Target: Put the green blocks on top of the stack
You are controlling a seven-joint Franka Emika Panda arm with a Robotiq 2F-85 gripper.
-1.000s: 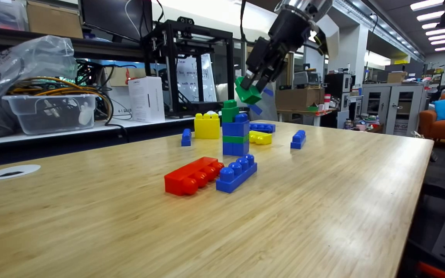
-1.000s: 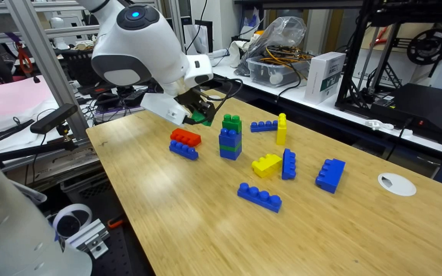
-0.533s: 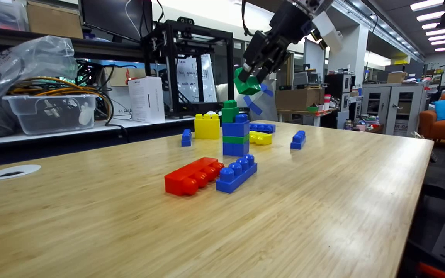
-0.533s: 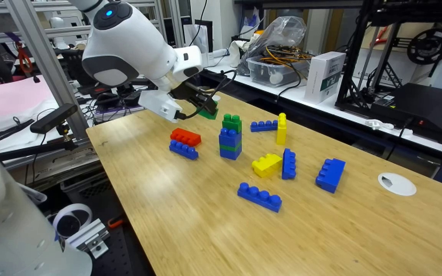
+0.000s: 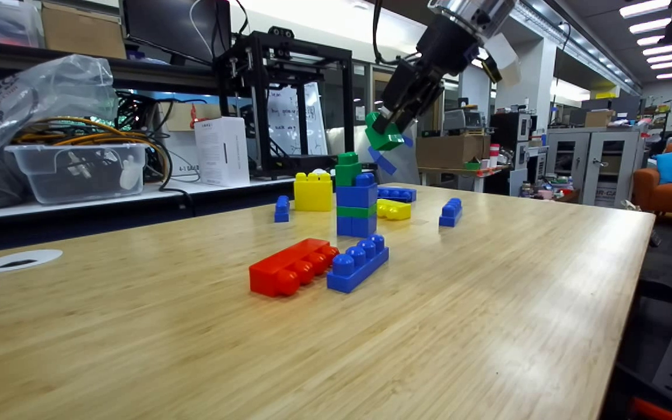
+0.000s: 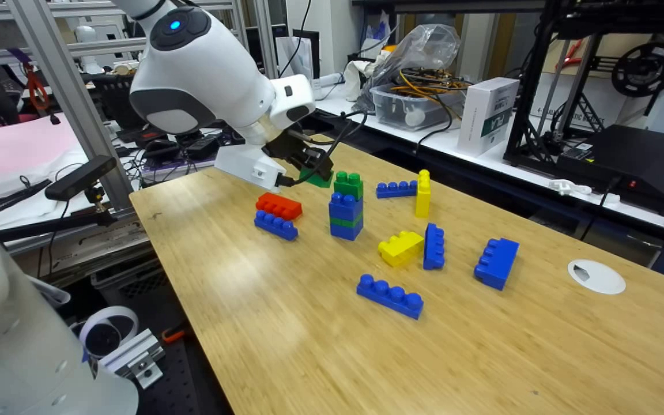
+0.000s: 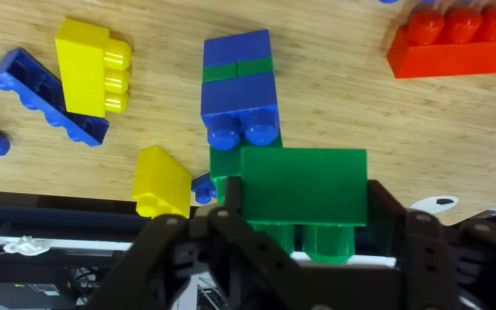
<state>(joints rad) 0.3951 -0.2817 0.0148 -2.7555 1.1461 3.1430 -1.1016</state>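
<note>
Claw (image 7: 302, 198) grasps the green block (image 7: 304, 187), with its jaws bearing on opposite ends. We judge this hold deliberate: the two studs stand uncovered, and the underside should be free to meet the stack (image 7: 240, 92), which lies at 11 o'clock of the block in the wrist view. In an exterior view, we find the block (image 5: 384, 133) raised at 1 o'clock of the stack's top, tilted, near but not touching.

A second green block (image 6: 348, 187) sits on the stack. It covers only part of the seating area there; two blue studs stand bare at its 7 o'clock side in an exterior view. We consider that pair a likely seat, since it may bring the top to one level. The second green block's own studs are the alternative; we cannot tell which is intended.

In an exterior view, a red brick (image 6: 280, 206) at 9 o'clock and a yellow brick (image 6: 400, 249) at 4 o'clock rest on the surface (image 6: 286, 323), both apart from the stack, so we expect neither to obstruct the approach.

We recommend levelling the block before lowering it. Caution: off-centre pressure may tip the stack or unseat the second green block.
</note>
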